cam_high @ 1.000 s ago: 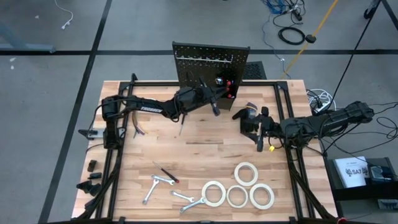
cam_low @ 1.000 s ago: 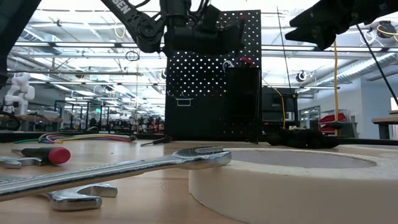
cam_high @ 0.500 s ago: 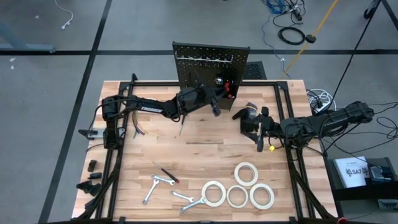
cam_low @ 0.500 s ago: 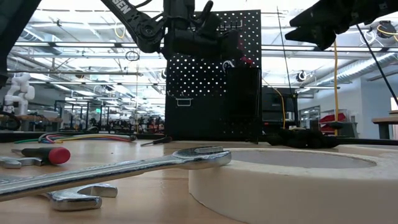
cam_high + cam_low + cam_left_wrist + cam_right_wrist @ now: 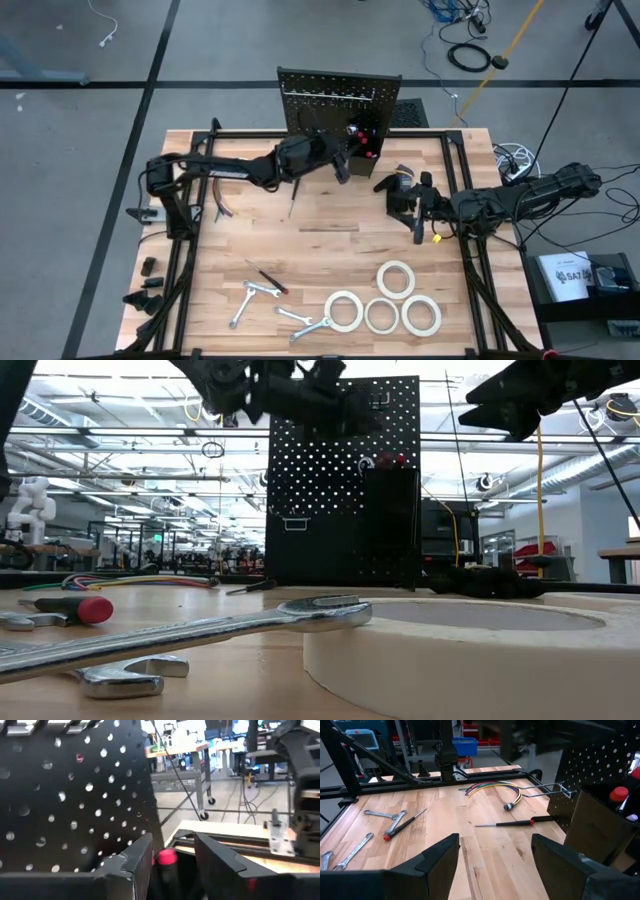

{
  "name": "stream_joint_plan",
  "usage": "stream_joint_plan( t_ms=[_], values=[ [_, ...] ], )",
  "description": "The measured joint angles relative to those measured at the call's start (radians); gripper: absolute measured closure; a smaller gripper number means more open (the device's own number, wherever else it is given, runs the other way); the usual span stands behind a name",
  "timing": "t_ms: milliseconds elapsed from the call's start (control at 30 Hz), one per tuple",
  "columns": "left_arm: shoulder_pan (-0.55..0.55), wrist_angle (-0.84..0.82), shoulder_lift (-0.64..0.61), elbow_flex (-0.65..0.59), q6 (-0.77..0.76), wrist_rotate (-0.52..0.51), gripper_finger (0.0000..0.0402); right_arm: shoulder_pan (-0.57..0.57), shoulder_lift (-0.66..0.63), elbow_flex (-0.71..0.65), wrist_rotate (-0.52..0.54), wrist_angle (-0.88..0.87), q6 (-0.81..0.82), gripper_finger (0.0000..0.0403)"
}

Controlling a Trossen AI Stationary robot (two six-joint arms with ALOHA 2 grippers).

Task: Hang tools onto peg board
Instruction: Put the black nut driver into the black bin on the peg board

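Left jaws [image 5: 172, 865] open, empty, at peg board [image 5: 338, 100] bin, upper center. Right jaws [image 5: 492, 865] open, empty, center right above table [image 5: 330, 250]. 4 tape rolls [image 5: 385, 300] lower right.

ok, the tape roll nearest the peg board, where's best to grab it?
Likely from straight above: the tape roll lies flat, so one finger goes in its open centre, one outside, pinching the wall on the side facing away from the other three rolls.

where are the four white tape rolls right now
In the high view the four white tape rolls lie clustered on the table's front right part, just right of the wrenches, well away from the peg board.
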Motion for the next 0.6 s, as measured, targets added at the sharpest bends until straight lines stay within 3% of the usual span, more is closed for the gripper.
stream_joint_plan(
  t_ms=[133,600],
  values=[
    [-0.030,-0.114,-0.067,0.000,0.004,0.015,0.0253,0.000,0.000,0.000,0.000,-0.001,0.000,0.0160],
    [-0.215,-0.751,-0.316,-0.003,-0.063,0.074,0.0254,0.000,0.025,0.000,-0.001,0.063,0.008,0.0160]
  ],
)
